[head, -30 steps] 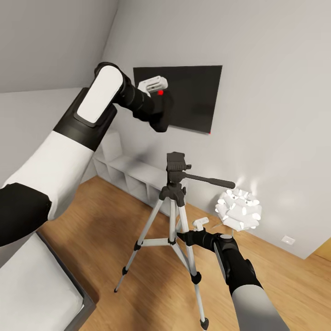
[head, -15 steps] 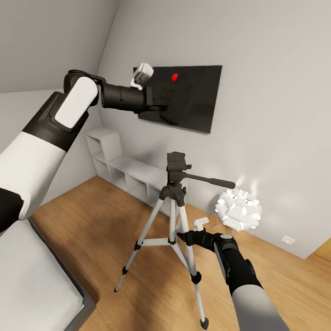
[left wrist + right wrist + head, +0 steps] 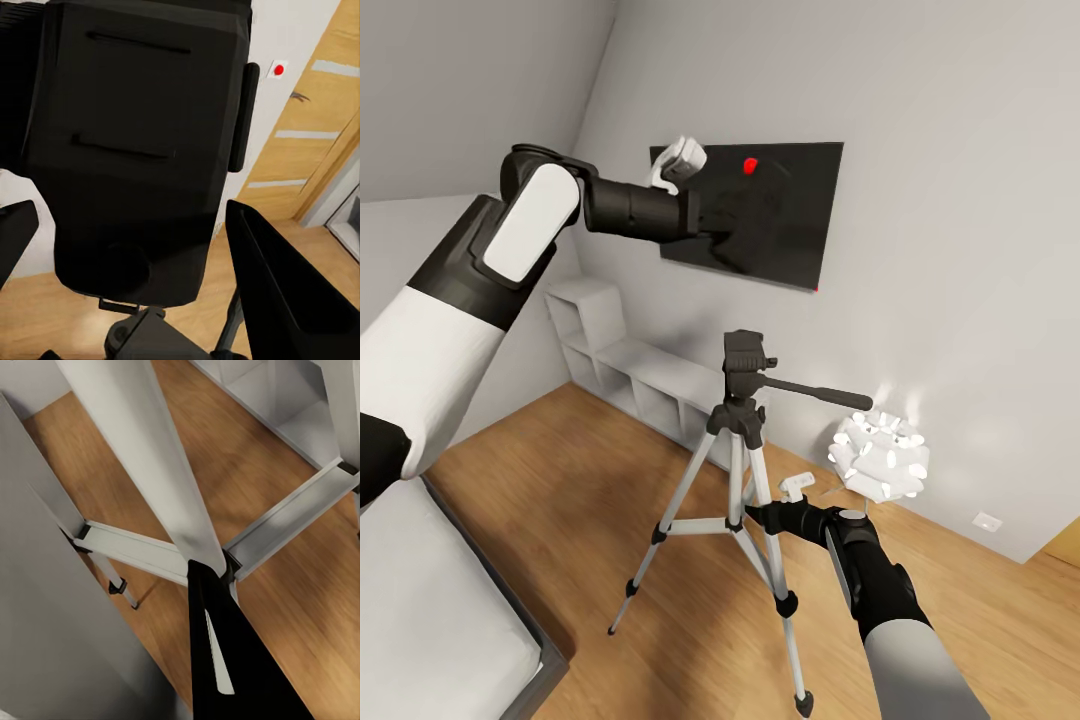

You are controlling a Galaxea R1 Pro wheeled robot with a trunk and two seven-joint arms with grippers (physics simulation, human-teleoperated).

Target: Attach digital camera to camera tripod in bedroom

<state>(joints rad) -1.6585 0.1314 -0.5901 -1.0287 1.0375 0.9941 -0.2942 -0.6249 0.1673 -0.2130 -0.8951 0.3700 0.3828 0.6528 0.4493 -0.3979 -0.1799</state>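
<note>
My left gripper [image 3: 726,226] is raised high and shut on the digital camera [image 3: 752,192], a small black box with a red dot, held in front of the dark wall screen. In the left wrist view the camera [image 3: 135,150] sits between the two fingers [image 3: 285,292], with the black tripod head [image 3: 139,339] below it. The camera tripod [image 3: 744,440] stands on the wood floor, its pan handle [image 3: 815,392] pointing right. My right gripper [image 3: 762,516] is low against the tripod's legs. In the right wrist view its fingers [image 3: 214,652] lie together, tips at the brace hub among the silver legs [image 3: 142,450].
A large flat black screen [image 3: 805,215] hangs on the wall behind the camera. A white-ball lamp [image 3: 880,455] stands right of the tripod, and a low white shelf [image 3: 630,375] runs along the wall. The bed [image 3: 430,620] is at lower left. A wooden door [image 3: 322,135] is nearby.
The left arm has swung out and levelled, carrying the camera up and to the right, over the screen. The right arm and tripod have not moved.
</note>
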